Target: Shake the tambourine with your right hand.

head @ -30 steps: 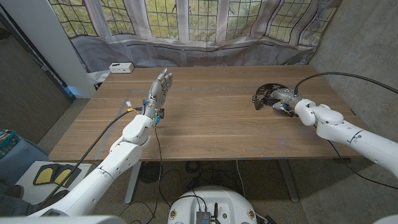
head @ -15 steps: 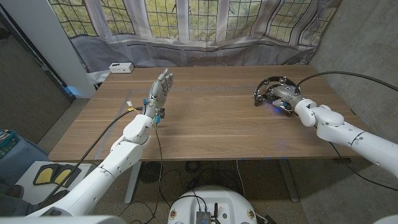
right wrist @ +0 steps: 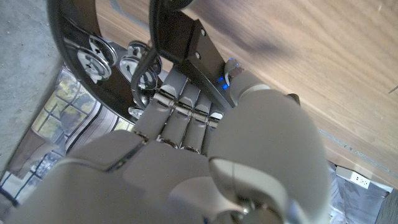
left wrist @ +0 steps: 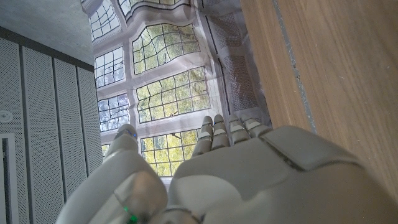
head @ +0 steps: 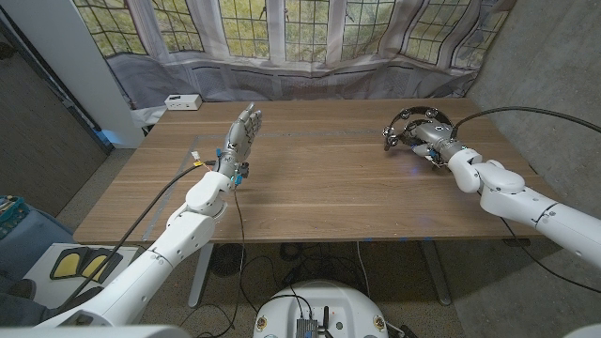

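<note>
Gripping the tambourine (head: 414, 125) by its black rim, the right robot hand (head: 434, 141) is holding it lifted above the far right part of the table (head: 319, 188), with the ring standing out beyond the fingers toward the table's far edge. Seen from the right wrist, the fingers (right wrist: 177, 115) are curling around the dark frame of the tambourine (right wrist: 93, 62), and pairs of shiny metal jingles are sitting in the frame just beyond the fingertips; the wooden surface of the table (right wrist: 323, 56) is showing behind the hand. A black cable (head: 526, 115) is looping from behind the right robot hand out over the right edge of the table. Well apart from it, across the width of the table, the left robot hand (head: 243, 131) is standing open over the far left part of the wood, holding nothing, with its fingers straight, close together and pointing toward the far edge. From the left wrist, the palm side of this left robot hand (left wrist: 236, 168) is reaching toward a hanging backdrop printed with leaded windows (left wrist: 168, 93), with the table's wood running alongside it. A small white box (head: 182, 101) is lying past the left robot hand's fingertips, near the far left corner of the table. The same window backdrop (head: 300, 33) is hanging behind the table's far edge, beyond both hands.
</note>
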`<action>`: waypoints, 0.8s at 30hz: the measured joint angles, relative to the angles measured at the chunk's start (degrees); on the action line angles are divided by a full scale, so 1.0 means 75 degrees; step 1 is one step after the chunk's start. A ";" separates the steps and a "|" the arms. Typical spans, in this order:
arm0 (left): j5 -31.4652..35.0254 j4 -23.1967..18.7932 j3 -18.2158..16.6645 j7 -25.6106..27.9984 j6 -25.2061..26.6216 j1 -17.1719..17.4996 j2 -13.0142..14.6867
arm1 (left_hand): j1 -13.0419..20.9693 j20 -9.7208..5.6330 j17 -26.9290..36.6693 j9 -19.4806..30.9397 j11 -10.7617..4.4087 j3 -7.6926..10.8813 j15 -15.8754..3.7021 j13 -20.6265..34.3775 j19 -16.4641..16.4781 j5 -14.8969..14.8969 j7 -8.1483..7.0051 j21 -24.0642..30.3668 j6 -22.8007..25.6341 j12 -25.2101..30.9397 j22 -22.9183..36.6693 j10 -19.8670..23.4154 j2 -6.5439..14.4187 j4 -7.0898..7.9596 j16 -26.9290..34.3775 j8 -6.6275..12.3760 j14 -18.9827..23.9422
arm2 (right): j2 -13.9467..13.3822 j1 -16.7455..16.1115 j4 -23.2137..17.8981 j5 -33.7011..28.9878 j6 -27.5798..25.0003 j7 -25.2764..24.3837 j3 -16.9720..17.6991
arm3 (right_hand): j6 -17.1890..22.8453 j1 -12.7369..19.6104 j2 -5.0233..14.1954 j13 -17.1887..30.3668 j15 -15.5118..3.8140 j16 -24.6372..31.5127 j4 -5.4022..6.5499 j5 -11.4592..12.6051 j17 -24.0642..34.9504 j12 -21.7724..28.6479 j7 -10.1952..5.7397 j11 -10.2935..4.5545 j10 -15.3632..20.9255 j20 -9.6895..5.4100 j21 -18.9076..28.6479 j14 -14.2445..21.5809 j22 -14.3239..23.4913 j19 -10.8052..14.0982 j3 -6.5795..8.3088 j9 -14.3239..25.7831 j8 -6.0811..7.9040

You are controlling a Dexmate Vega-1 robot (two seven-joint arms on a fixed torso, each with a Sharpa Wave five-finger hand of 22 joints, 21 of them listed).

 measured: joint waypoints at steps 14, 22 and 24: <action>-0.0017 0.0058 0.0004 -0.0061 -0.0051 -0.0055 0.0003 | 0.0000 0.0000 0.0000 0.0000 0.0000 0.0000 0.0000 0.0000 0.0000 0.0000 -0.0029 0.0000 0.0029 0.0000 0.0000 0.0000 0.0000 0.0000 0.0000 0.0000 0.0000 | -0.0174 -0.0474 -0.0662 0.0142 -0.0233 -0.0887 0.0467 | -0.0001 0.0001 -0.0001 0.0019 0.0001 -0.0025 0.0001 -0.0048 0.0044 -0.0037 -0.0001 0.0042 0.0041 0.0001 -0.0003 -0.0001 0.0007 -0.0002 0.0000 -0.0001 -0.0059; -0.0037 0.0111 0.0004 -0.0098 -0.0122 -0.0058 -0.0022 | 0.0000 0.0000 0.0000 0.0000 0.0000 0.0000 0.0000 0.0000 0.0000 0.0000 -0.0028 0.0000 0.0028 0.0001 0.0000 0.0000 0.0000 0.0000 0.0000 0.0000 0.0000 | -0.0225 -0.0652 -0.0937 0.0063 -0.0277 -0.1220 0.0642 | -0.0001 0.0001 -0.0001 0.0019 -0.0029 -0.0053 0.0001 -0.0018 0.0052 -0.0081 -0.0001 0.0019 0.0063 0.0002 0.0056 0.0030 0.0005 -0.0003 -0.0001 0.0036 -0.0060; -0.0042 0.0126 0.0002 -0.0107 -0.0138 -0.0060 -0.0025 | 0.0000 0.0000 0.0000 0.0000 0.0000 0.0000 0.0000 0.0000 0.0000 0.0000 -0.0028 0.0000 0.0028 0.0000 0.0000 0.0000 0.0000 0.0000 0.0000 0.0000 0.0000 | -0.0247 -0.0693 -0.1025 -0.0024 -0.0277 -0.1291 0.0664 | -0.0001 0.0001 -0.0001 0.0019 -0.0029 -0.0053 0.0001 -0.0018 0.0057 -0.0104 -0.0001 0.0014 0.0068 0.0002 0.0056 0.0030 0.0005 -0.0003 -0.0001 0.0036 -0.0060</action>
